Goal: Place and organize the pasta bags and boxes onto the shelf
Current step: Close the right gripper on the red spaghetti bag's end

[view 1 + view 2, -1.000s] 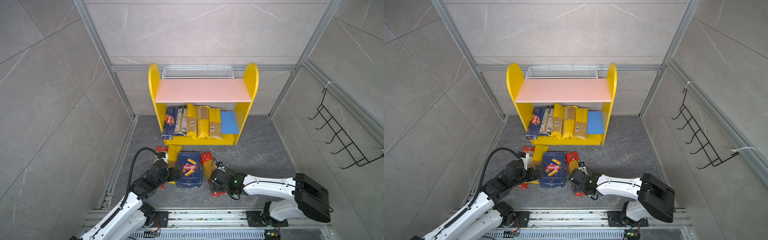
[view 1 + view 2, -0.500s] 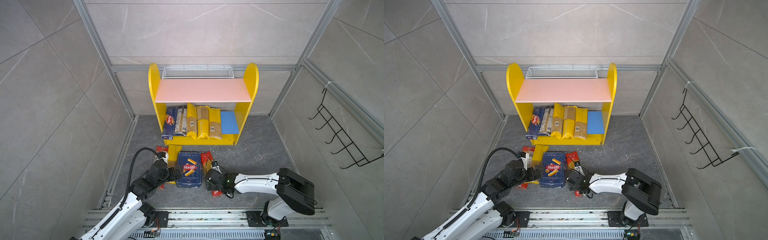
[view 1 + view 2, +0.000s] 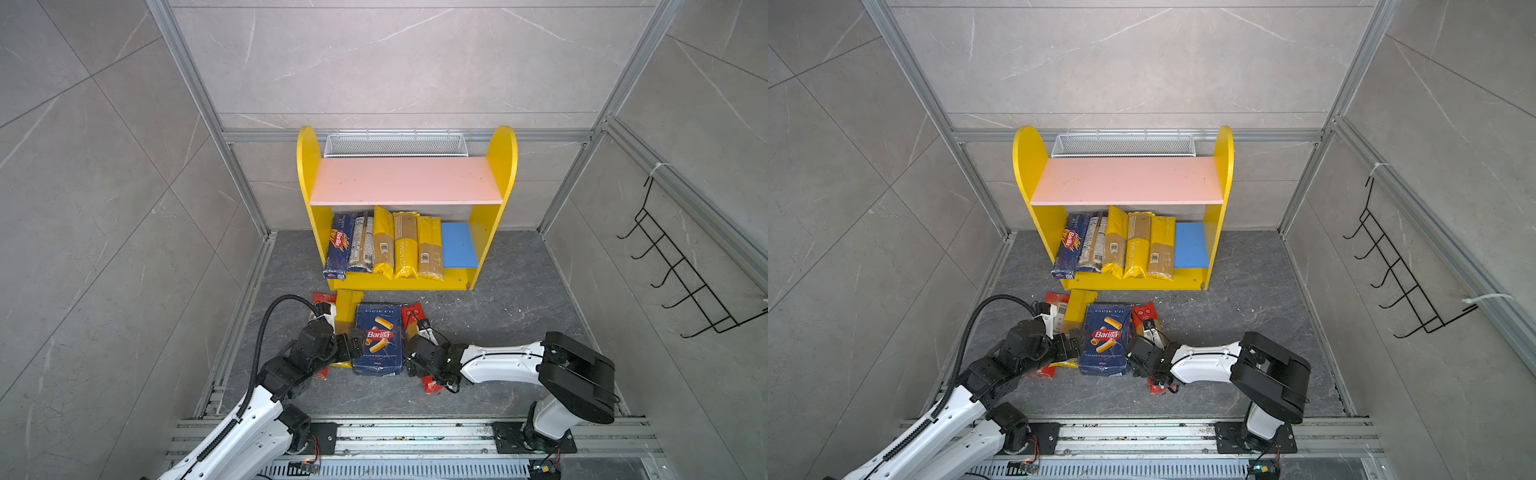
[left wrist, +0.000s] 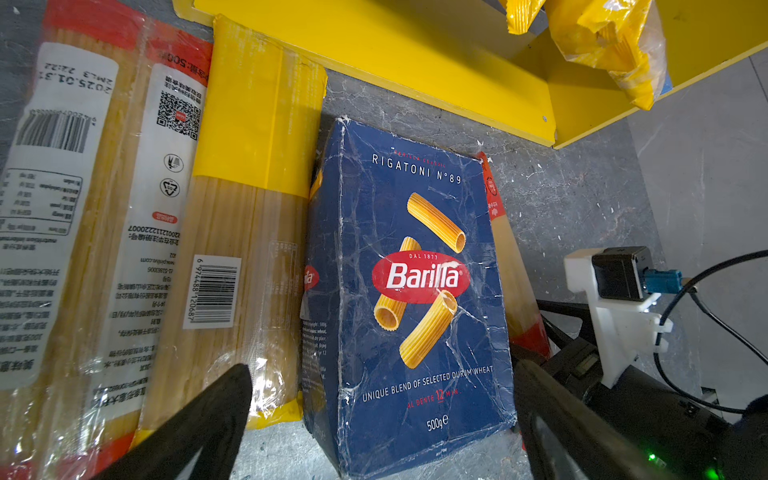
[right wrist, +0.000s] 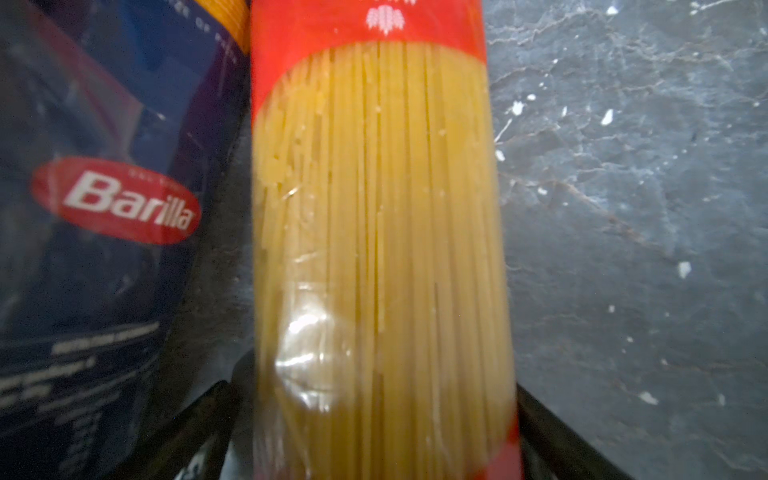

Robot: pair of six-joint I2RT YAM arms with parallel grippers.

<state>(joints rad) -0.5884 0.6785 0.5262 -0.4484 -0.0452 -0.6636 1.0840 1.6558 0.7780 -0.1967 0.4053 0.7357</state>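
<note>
Both claws stand open: left claw (image 4: 382, 368) faces the rigatoni box (image 4: 411, 270) ahead of its spread jaws, right claw (image 5: 376, 390) straddles the red-ended spaghetti bag (image 5: 374, 208) beside that box.

Your arms: glossy white shells (image 3: 498, 361), black joint housings (image 3: 577, 374), a ribbed black cable conduit (image 3: 259, 353) on the left arm, black wedge fingers (image 4: 199, 415) on the left end effector (image 4: 382, 368).
</note>
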